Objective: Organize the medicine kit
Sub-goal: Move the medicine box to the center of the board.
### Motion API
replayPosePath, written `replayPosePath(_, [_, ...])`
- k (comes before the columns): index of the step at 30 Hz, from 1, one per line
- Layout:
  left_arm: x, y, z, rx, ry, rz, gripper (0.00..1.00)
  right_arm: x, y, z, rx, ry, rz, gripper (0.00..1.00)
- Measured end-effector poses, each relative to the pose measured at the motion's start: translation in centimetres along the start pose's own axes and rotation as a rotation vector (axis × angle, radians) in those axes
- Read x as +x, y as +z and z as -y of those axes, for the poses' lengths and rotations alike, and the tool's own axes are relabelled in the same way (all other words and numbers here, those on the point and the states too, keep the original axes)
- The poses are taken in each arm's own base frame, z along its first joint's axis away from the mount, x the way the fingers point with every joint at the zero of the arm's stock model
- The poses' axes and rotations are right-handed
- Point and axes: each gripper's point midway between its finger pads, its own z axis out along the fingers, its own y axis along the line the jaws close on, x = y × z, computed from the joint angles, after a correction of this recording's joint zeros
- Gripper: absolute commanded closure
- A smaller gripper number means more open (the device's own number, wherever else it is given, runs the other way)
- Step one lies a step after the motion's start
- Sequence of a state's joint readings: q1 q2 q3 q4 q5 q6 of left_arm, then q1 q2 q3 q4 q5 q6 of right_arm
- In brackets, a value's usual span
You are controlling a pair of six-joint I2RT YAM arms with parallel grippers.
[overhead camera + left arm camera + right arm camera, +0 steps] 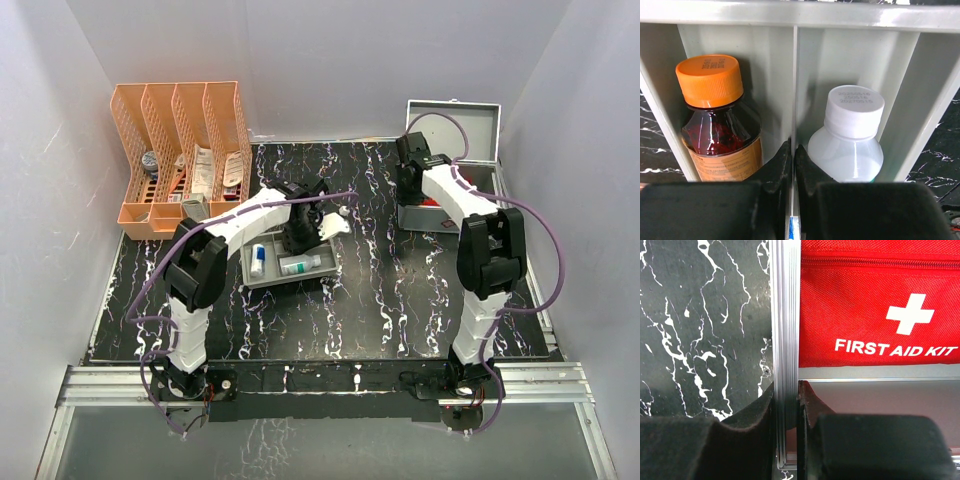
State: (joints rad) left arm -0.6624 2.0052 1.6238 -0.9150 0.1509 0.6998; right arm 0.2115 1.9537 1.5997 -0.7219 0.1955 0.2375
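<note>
Because its thin side wall offers a pinchable edge, the medicine kit [482, 125], lid raised at the far right of the table [380, 300], is clamped there by the right gripper [786, 390], likely to steady or drag it. The left gripper [792, 150] is clenched on the partition of the grey tray [790, 15], between an amber bottle [720, 125] and a white bottle [850, 135].

Bare tabletop [380, 295] between tray [247, 270] and medicine kit [480, 130]; orange racks [140, 212] block far-left corner.
</note>
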Motion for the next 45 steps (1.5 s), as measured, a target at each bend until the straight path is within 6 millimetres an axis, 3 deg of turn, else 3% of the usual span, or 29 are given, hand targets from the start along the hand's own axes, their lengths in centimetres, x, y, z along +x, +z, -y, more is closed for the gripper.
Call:
replayPosePath(12, [-2.4,-5.4,-1.5,-0.091,0.014,0.074,1.00,2.6,-1.6,-0.1,-0.015,0.004,-0.004,1.00])
replayPosePath(18, [-1.8,-7.4,-1.6,-0.120,-0.001,0.082,1.00,3.8,-2.3,-1.2,-0.013,0.004,-0.005,1.00])
replayPosePath(25, [-0.1,-9.2,-2.3,-0.150,-0.050,0.077,1.00,5.4,-3.5,-4.8,-0.050,-0.027,-0.011,1.00])
replayPosePath(35, [1.5,-12.7,-2.2,-0.198,-0.087,0.102,1.00,9.1,-6.2,-12.1,-0.149,-0.119,-0.017,1.00])
replayPosePath(45, [4.7,-12.6,-3.6,-0.200,-0.168,0.068,1.00,12.4,-8.6,-16.8,-0.223,-0.181,-0.030,1.00])
